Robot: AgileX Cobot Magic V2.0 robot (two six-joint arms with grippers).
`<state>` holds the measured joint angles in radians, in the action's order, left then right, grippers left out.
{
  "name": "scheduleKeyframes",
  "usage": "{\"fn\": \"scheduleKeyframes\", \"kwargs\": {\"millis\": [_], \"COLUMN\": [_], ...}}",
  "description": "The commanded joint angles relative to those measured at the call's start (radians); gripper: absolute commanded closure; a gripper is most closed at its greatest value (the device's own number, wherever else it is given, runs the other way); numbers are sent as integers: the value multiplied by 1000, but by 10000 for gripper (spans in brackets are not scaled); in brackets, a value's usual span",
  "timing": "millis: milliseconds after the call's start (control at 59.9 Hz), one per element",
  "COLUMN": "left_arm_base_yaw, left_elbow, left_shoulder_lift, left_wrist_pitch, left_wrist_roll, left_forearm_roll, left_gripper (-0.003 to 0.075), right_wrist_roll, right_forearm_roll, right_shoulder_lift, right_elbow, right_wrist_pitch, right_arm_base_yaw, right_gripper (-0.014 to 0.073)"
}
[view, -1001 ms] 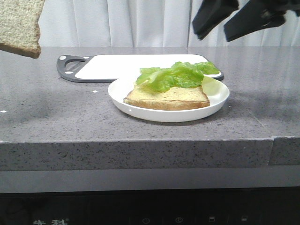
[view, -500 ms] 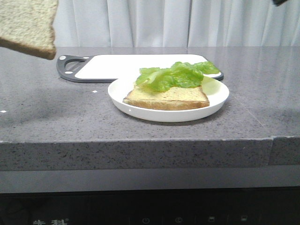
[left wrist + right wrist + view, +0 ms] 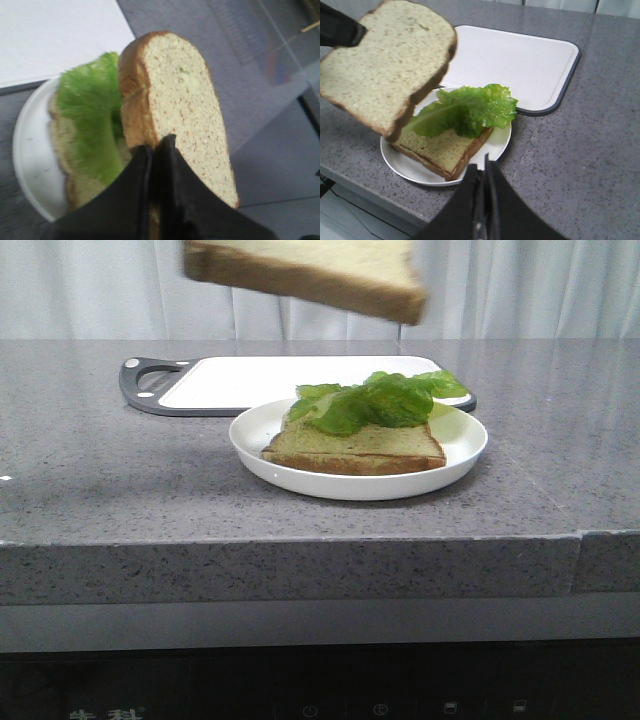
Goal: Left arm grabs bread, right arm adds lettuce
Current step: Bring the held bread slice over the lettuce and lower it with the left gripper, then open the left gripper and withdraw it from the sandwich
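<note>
left gripper (image 3: 152,150) pinching bread (image 3: 305,270) by one edge, held in air above plate (image 3: 455,465) | lettuce (image 3: 375,400) lies on lower slice (image 3: 355,445), directly under your bread | right gripper (image 3: 482,167) pressed together, empty, nearer you | judgement: lower straight down, keep slice flat.

surface: grey speckled counter (image 3: 90,470) | on it: 1 white plate (image 3: 455,455), 1 cutting board (image 3: 250,380)

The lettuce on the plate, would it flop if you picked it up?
Probably yes. The lettuce is thin and crinkled and already drapes over the edge of the lower slice, so it would likely bend and hang. It looks light, so a nudge might slide it off. Its ruffled edges could tear if pinched hard.
</note>
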<state>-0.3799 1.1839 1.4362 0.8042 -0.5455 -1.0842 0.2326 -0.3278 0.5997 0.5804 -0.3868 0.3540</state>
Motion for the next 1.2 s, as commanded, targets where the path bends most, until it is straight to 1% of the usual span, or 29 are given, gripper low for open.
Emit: {"fn": "scheduleKeyframes", "kwargs": {"millis": [0,67,334,701,784,984,1184], "left_arm_base_yaw": [22,24,28,49,49,49,73], "left_elbow": [75,101,155,155,155,155,155], "left_shoulder_lift": [59,127,295,322,322,322,312], "left_wrist_pitch": [87,130,151,140,140,140,175], "left_wrist_roll": [-101,-125,-125,-125,-125,-125,-125], "left_forearm_roll": [-236,-288,-297,-248,-234,-213,-215], "left_gripper": [741,741,741,731,683,491,371], "right_wrist_roll": [13,13,13,13,13,13,13], "right_forearm_roll": [2,2,2,3,3,3,3], "right_shoulder_lift": [-7,-7,-7,-7,-7,-7,-7], "right_elbow": [28,28,28,28,28,28,28], "right_wrist_pitch": [60,55,55,55,55,56,56], "right_arm_base_yaw": [-5,-5,-5,-5,-5,-5,-5], "right_gripper": [654,654,654,654,654,654,654]}}
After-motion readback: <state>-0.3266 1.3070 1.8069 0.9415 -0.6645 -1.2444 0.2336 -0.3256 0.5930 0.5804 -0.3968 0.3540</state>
